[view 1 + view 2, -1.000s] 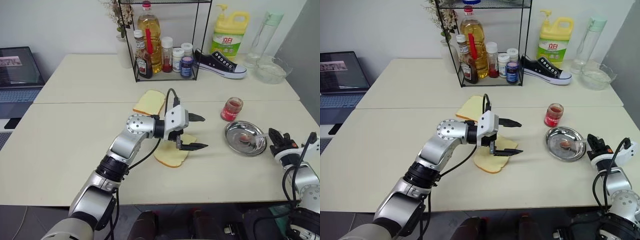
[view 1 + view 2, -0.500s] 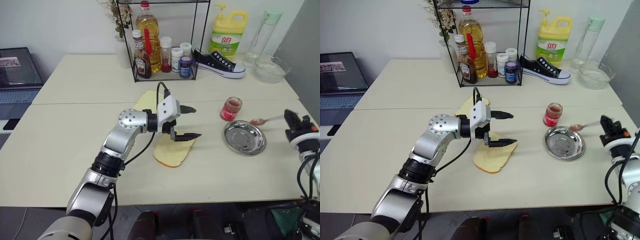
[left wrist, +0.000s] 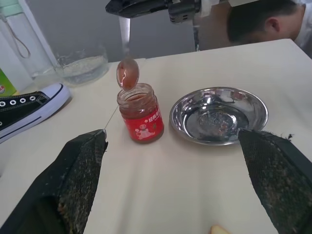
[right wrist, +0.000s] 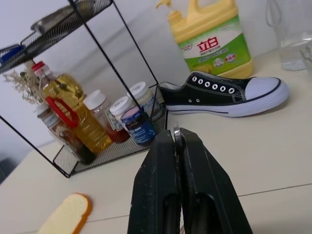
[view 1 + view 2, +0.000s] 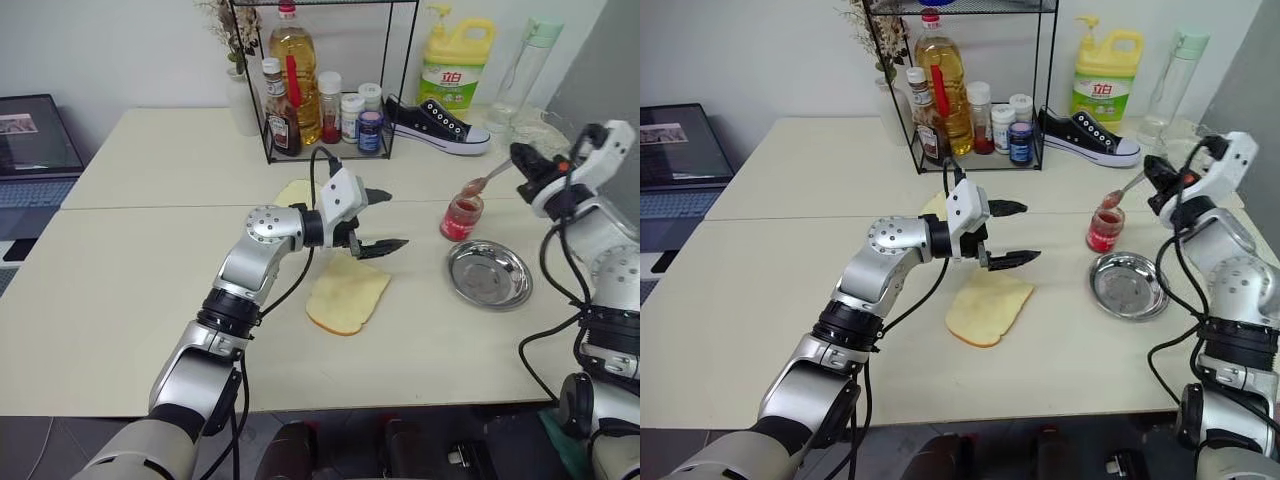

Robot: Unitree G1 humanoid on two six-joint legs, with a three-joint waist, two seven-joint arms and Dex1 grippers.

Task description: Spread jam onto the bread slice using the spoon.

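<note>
The bread slice (image 5: 347, 297) lies flat mid-table, pale yellow with a tan crust. My left gripper (image 5: 385, 220) hangs open just beyond its far edge, pointing toward the jar, nothing between its fingers (image 3: 78, 180). The jam sits in a small clear glass jar (image 5: 463, 216) (image 3: 141, 117) to the right. My right gripper (image 5: 518, 155) is shut on the thin handle of the spoon (image 5: 488, 180). The spoon's bowl (image 3: 127, 73), smeared red, hovers just above the jar's mouth. In the right wrist view the shut fingers (image 4: 163, 195) pinch the handle's end.
A round steel dish (image 5: 489, 274) sits in front of the jar. A smaller bread slice (image 5: 292, 192) lies behind my left arm. At the back stand a wire rack of bottles (image 5: 320, 90), a black shoe (image 5: 437, 125) and a detergent bottle (image 5: 459, 65). A person's head (image 3: 263, 19) shows beyond the table.
My right gripper has lifted the spoon from the steel dish up and inward to above the jam jar. My left gripper has drifted a little up and away from the bread slice.
</note>
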